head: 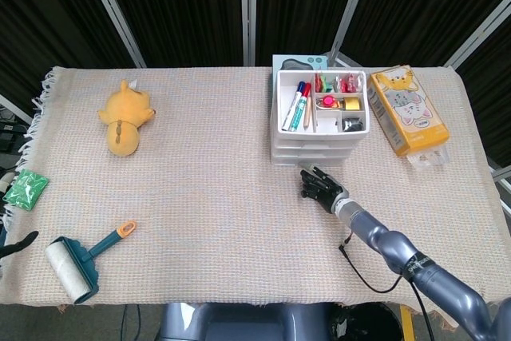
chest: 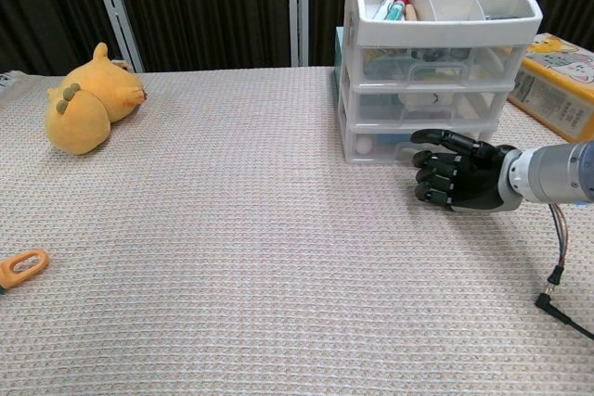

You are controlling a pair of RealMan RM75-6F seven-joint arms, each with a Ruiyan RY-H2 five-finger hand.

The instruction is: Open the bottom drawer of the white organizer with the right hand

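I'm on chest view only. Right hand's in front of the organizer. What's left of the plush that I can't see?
Observer: Head view shows a lint roller near the front left corner, orange-tipped handle pointing toward the organizer.
Operator: That orange bit at my left edge?
Observer: Yes, its handle end. Head view also shows a small green packet at the table's left edge.
Operator: Is the bottom drawer out at all?
Observer: From above, no drawer projects past the organizer front. The right hand sits just in front of it, holding nothing.
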